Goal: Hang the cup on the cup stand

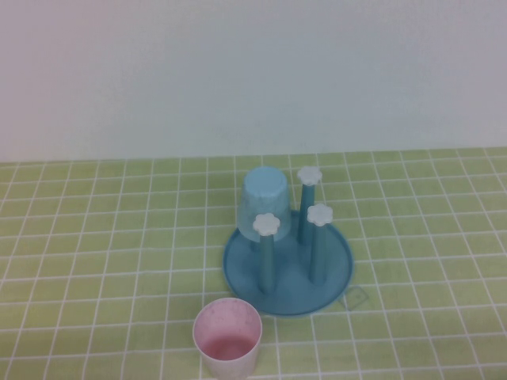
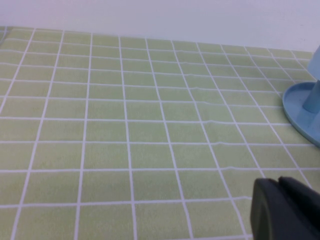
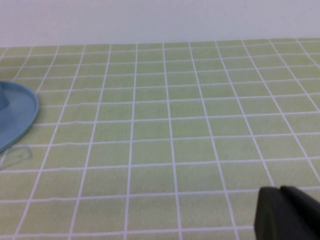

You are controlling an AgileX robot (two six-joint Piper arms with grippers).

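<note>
Centrally on the green tiled tablecloth [image 1: 95, 237] stands the cup stand [image 1: 287, 265], a round blue tray bearing upright pegs with white flower-shaped caps. A light blue cup [image 1: 264, 204] hangs inverted over the far-left peg; three other pegs, one near left, one far right and one near right, stand free. The cup [image 1: 228, 338], pale pink and speckled, sits upright with its mouth facing up, at the near edge of the scene, just beside the near-left rim of the stand and apart from it.

Neither arm shows in the high view. The left gripper [image 2: 287, 210] appears only as a dark tip in its own wrist view, well above bare cloth to the left of the stand, whose rim shows at that view's edge; its jaws are closed and hold nothing. The right gripper [image 3: 287, 215] appears likewise over bare cloth to the right of the stand, closed and empty.

Handling, as a judgement: the cup is probably light, thin-walled plastic, stiff but smooth, and it has no handle. Tapered sides may let it slip from a loose pinch, and it could tip if nudged. A hold across the wall near the rim, one finger inside and one outside, seems suitable, since the cup must be turned mouth-down onto a free peg.
</note>
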